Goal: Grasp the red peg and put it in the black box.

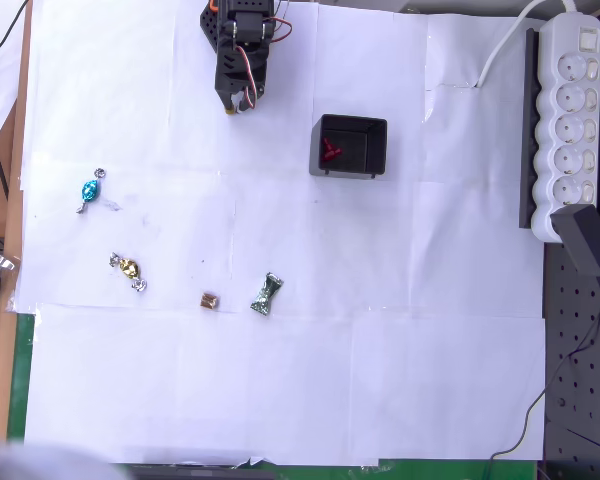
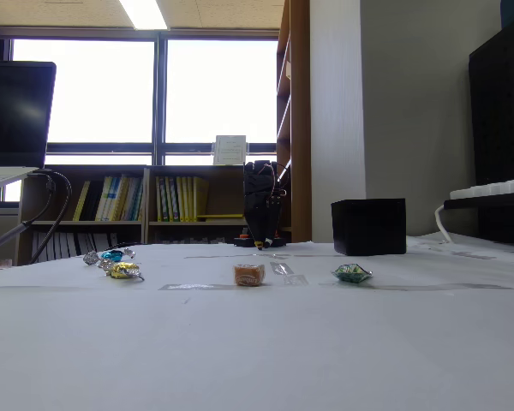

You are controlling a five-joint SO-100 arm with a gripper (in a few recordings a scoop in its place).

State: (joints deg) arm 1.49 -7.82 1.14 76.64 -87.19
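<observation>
Two red pieces lie on the floor of the black box (image 1: 349,146) in the overhead view, bunched at its left side around the red peg (image 1: 329,150); they overlap so closely that which is the round peg and which the elongated one is hard to tell, and the peg's long axis cannot be made out. The clump as a whole runs roughly up and down the picture, close against the box's left wall. In the fixed view the box (image 2: 368,226) shows just its dark outer wall, so its contents are hidden there.

Up and left of the box in the overhead view, the gripper (image 1: 242,103) hangs folded close to the arm's base with its tips pointing down the picture toward the sheet, well apart from the box. Its fingers look close together with nothing between them, though the tips are small and dark. In the fixed view the gripper (image 2: 259,243) stands left of the box, tip near the white paper (image 1: 380,380), too small to judge.

Well left and below the box lie a blue candy (image 1: 90,190), a gold candy (image 1: 128,269), a small brown cube (image 1: 209,300) and a green candy (image 1: 267,294). Right of the box a white power strip (image 1: 570,120) is cut by the picture's edge.
</observation>
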